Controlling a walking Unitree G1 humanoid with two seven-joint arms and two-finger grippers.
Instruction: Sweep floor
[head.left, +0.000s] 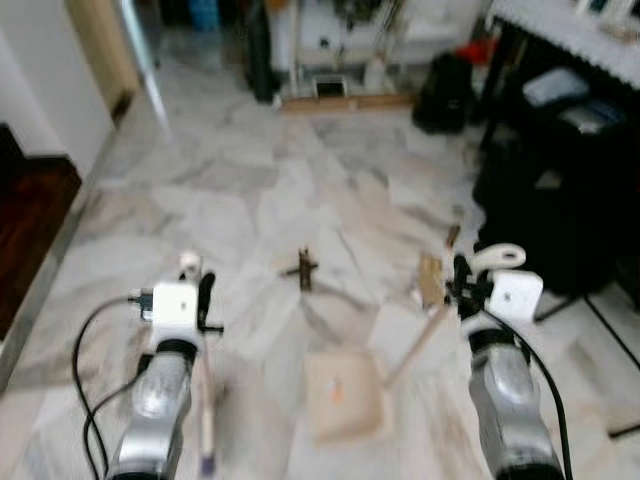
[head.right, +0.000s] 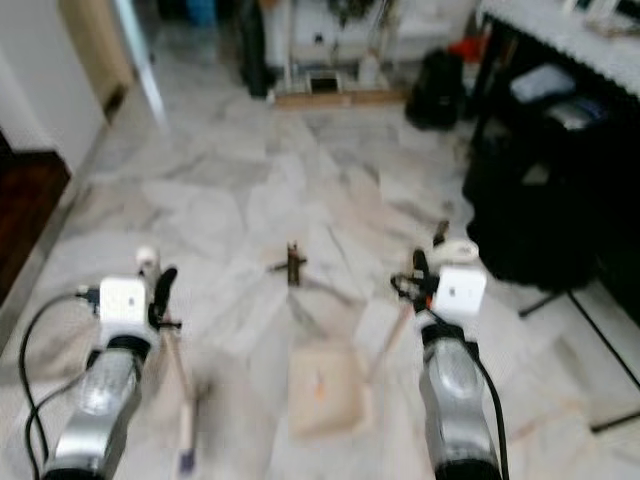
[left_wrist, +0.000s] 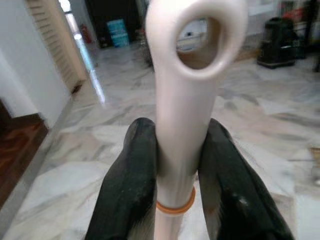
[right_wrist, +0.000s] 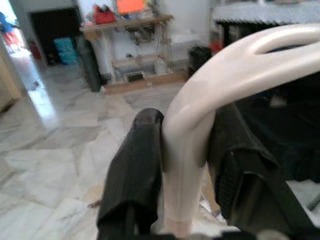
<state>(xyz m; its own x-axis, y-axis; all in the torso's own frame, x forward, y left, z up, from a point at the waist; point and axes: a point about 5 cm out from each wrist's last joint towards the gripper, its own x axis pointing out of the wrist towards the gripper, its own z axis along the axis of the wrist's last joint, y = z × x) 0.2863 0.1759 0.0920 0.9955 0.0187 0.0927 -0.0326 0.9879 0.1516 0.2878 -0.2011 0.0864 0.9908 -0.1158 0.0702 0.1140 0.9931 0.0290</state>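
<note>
On the floor (head.left: 250, 200) ahead, debris (head.left: 302, 268) still waits; your left gripper (left_wrist: 175, 165) clamps the broom (left_wrist: 187, 90), right gripper (right_wrist: 185, 165) seemingly the dustpan (head.left: 343, 395) handle.

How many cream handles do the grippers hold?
2. The left gripper clamps the broom handle; the right gripper clamps the dustpan handle, with the dustpan on the floor between both arms.

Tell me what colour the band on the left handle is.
Orange band, clearest in the left wrist view.

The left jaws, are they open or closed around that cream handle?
Closed on it. In the left wrist view both black fingers press against the sides of the cream handle, with no gap showing.
</note>
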